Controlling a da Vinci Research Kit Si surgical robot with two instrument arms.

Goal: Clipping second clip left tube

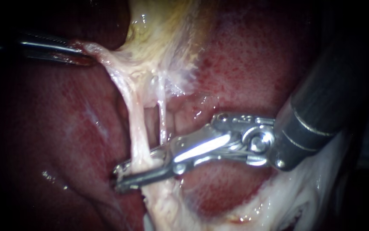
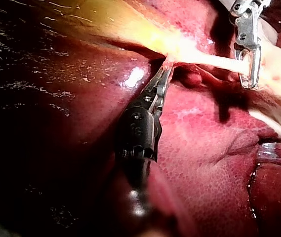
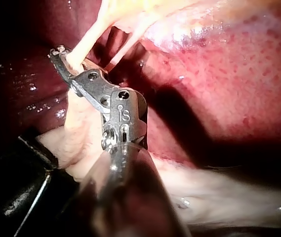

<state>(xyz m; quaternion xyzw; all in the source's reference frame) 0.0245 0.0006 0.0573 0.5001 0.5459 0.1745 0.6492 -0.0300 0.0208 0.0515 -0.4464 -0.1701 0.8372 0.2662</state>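
the thick, cream-white, stringy left tube [image 1: 135,128] runs down from the yellowish gallbladder [image 1: 159,25] across the glistening dark red liver [image 1: 52,128]. its long axis is nearly upright in the endoscope view. my right instrument [image 1: 120,177], a silver hinged tip with two slim jaws, crosses the tube almost at right angles, low on its length. one jaw lies on each side and both press on it, so the narrow jaws are closed on the left tube. the thinner pale right tube [image 1: 162,109] lies just beside, nearer the hinge; i cannot tell whether it is clear of the bite. my left instrument [image 1: 79,55] is clamped on the pale membrane [image 1: 103,53] near the gallbladder, well apart. i can make out no clip.
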